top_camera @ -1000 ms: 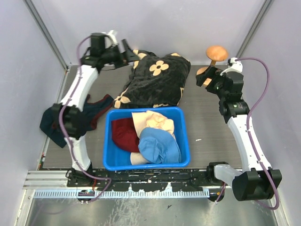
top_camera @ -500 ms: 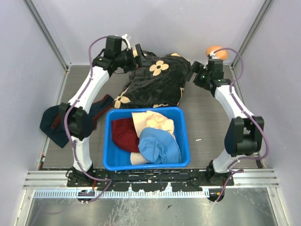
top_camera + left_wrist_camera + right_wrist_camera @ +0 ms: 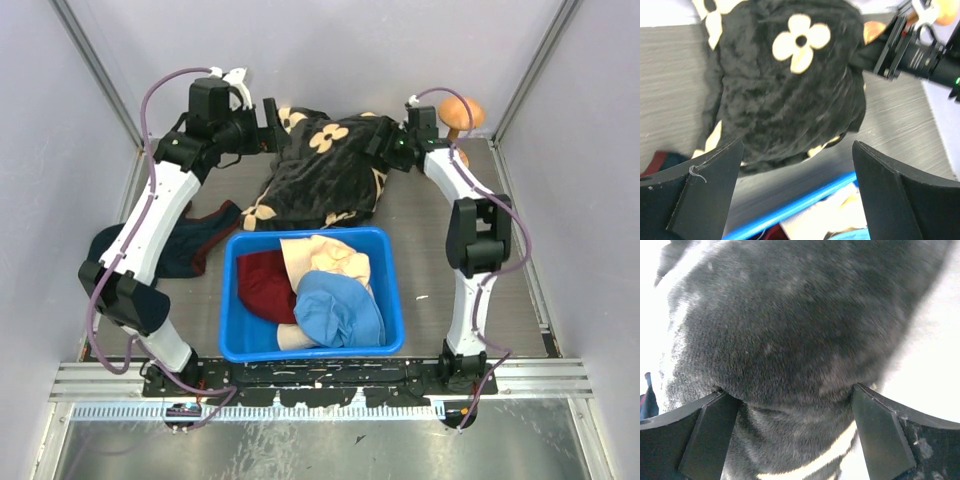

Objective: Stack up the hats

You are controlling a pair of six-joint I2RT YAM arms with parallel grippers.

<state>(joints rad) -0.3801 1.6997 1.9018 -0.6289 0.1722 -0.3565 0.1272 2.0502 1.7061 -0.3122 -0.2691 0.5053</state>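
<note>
The hats lie in a blue bin (image 3: pixel 230 300): a dark red one (image 3: pixel 262 283) at the left, a cream one (image 3: pixel 325 258) at the back, a light blue one (image 3: pixel 340 308) on top at the front, and another cream one (image 3: pixel 293 338) peeking out under it. My left gripper (image 3: pixel 275 115) is open and empty, held above the far left edge of the black flowered blanket (image 3: pixel 325 170). In the left wrist view the gripper (image 3: pixel 797 197) frames the bin's rim (image 3: pixel 805 197). My right gripper (image 3: pixel 386 150) is open, pushed into the blanket's right edge; black fur (image 3: pixel 790 340) fills the space between its jaws (image 3: pixel 795 440).
A navy cloth with red trim (image 3: pixel 175 250) lies left of the bin. An orange mushroom-shaped object (image 3: pixel 460 112) stands at the far right corner. Grey walls close in the table on three sides.
My right arm has stretched further back and its gripper has moved left into the blanket's right edge, which has bunched leftward. My left gripper has shifted slightly left. The hats have not moved.
</note>
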